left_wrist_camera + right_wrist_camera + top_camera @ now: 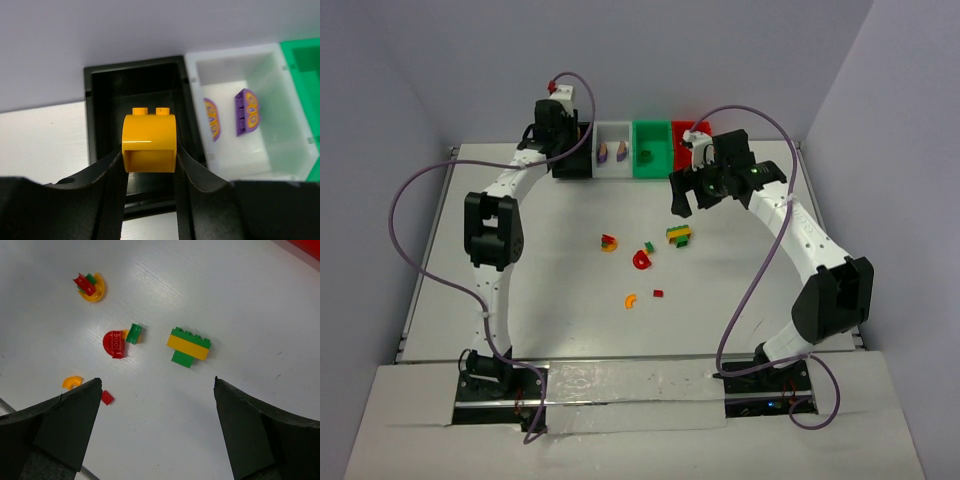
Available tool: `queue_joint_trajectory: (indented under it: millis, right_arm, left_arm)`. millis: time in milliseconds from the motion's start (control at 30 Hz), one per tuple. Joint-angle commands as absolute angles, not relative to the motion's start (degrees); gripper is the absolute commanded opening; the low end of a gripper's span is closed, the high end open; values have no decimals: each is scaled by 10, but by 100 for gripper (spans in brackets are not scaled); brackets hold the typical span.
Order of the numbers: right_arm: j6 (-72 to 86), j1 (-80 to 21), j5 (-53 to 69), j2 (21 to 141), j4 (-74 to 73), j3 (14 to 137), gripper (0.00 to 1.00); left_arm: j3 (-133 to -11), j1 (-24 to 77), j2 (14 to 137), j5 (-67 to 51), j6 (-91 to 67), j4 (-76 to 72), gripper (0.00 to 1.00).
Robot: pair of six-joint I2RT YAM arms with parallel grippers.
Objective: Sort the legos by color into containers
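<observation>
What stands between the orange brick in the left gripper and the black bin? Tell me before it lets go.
Nothing visible does. The left gripper holds the orange brick over the open black bin, and the part of the bin's floor that shows around the brick looks bare.

Only unreadable embossed marks show, on the red lego (115, 344).

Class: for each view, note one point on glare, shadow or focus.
Top external view: even light, with a sheen on the tape strip. Left wrist view: a bright glint on the orange brick. Right wrist view: the green-and-yellow stack is sharp and casts hardly any shadow.
</observation>
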State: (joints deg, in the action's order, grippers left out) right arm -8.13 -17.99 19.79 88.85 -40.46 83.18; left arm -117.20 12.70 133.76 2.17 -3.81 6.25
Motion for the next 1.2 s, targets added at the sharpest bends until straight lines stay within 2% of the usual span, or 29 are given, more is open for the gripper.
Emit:
queue_joint_trajectory:
  millis: [0, 200, 367, 433, 500, 700, 933, 1167]
  right_arm:
    - [-101, -177, 170, 893, -419, 844, 100]
    - [-164, -185, 141, 936, -480, 884, 100]
    - [-172, -198, 105, 974, -503, 903, 98]
    - [-160, -208, 91, 985, -508, 905, 97]
    - [-151, -215, 77, 996, -508, 902, 96]
    - [-91, -225, 62, 1011, -517, 880, 89]
    - [-10, -233, 60, 974, -463, 790, 74]
    - [20, -284, 14, 960, -402, 716, 70]
  left_arm:
    - [-1215, 134, 1361, 64, -20, 48, 0]
    - [-1216, 134, 1372, 74, -15, 64, 7]
    - [-1202, 136, 1365, 66, -21, 61, 25]
    - [-1201, 136, 1364, 65, -20, 62, 42]
    - [-1203, 136, 1364, 65, -20, 63, 51]
    - [-1212, 138, 1352, 64, -21, 69, 68]
    - [-1199, 139, 1305, 76, -43, 68, 72]
    - [-1103, 137, 1184, 93, -71, 49, 75]
